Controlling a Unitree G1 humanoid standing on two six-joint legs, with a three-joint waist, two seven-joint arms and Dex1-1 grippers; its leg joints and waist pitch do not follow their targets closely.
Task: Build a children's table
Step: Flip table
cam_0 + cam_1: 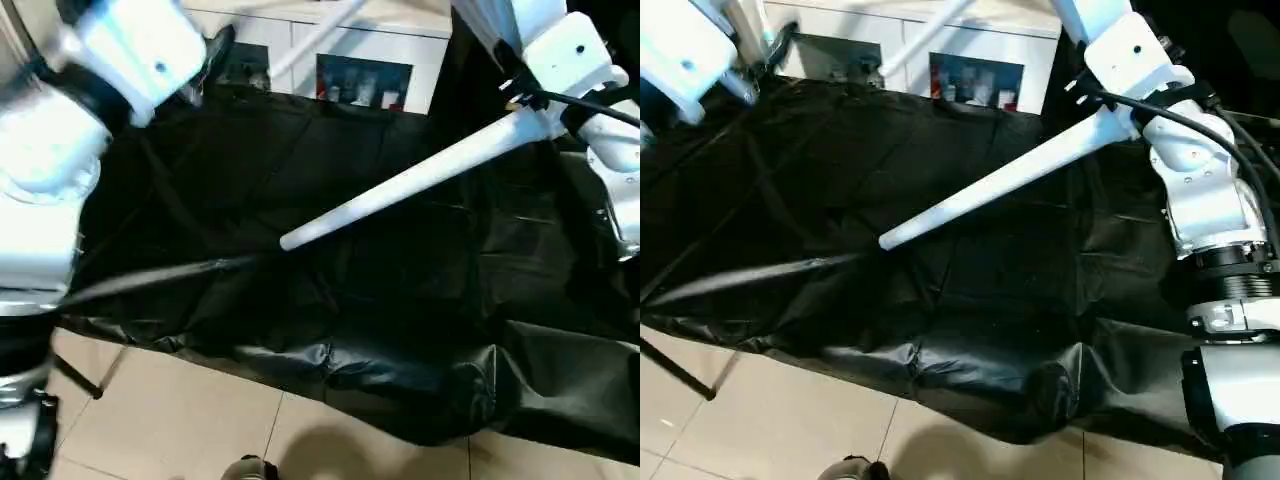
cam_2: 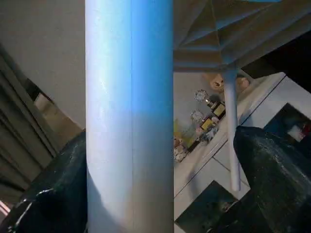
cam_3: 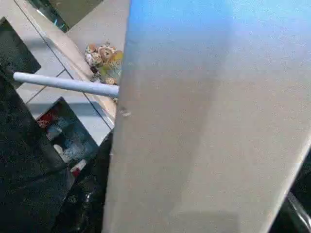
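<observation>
A long white tapered leg [image 1: 400,180] slants down from near my right gripper [image 1: 518,95] to its narrow tip [image 1: 288,240] above the black sheet. The right gripper is closed on the tabletop's thin edge, and that flat panel looms close in the right wrist view. My left gripper [image 2: 165,138] is raised at the upper left and stands open around a second leg [image 2: 129,116]. That leg lies against one finger [image 2: 58,194] and clear of the other. The tabletop's ribbed underside [image 2: 233,34] hangs above, with a third leg [image 2: 231,126] fixed to its corner.
A crumpled black sheet [image 1: 330,300] covers the work surface, its front edge hanging over pale floor tiles [image 1: 200,420]. A white cabinet with glass doors [image 1: 362,82] stands behind. A thin black rod [image 1: 78,378] slants over the floor at the lower left.
</observation>
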